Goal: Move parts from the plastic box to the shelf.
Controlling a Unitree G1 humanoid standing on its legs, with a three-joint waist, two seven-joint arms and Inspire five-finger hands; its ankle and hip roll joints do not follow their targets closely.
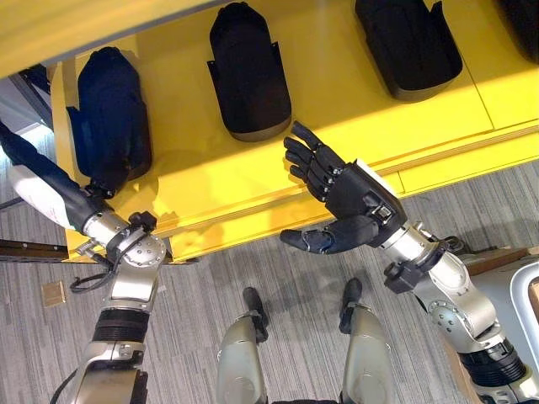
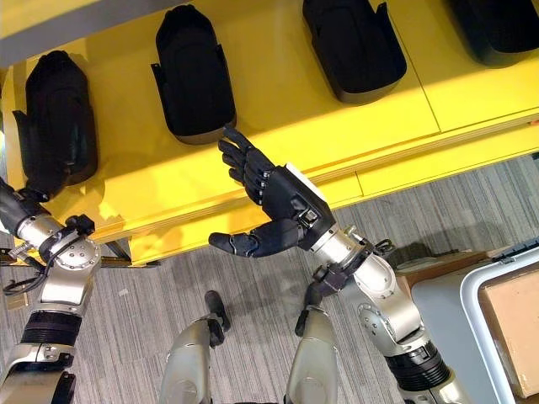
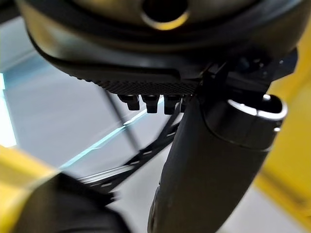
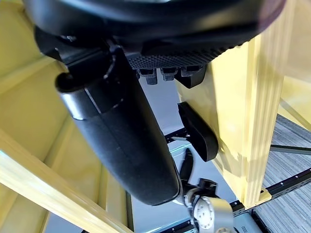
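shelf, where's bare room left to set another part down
The yellow shelf has a bare strip along its front edge, below the middle black part, where the open right hand hovers. A gap also lies between the middle part and the right black part. The left end is crowded: the left hand is at the left black part.

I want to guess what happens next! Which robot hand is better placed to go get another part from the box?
Probably the right hand: it hangs open and empty by the shelf edge, and the plastic box sits on that side. The left hand is at the leftmost part.
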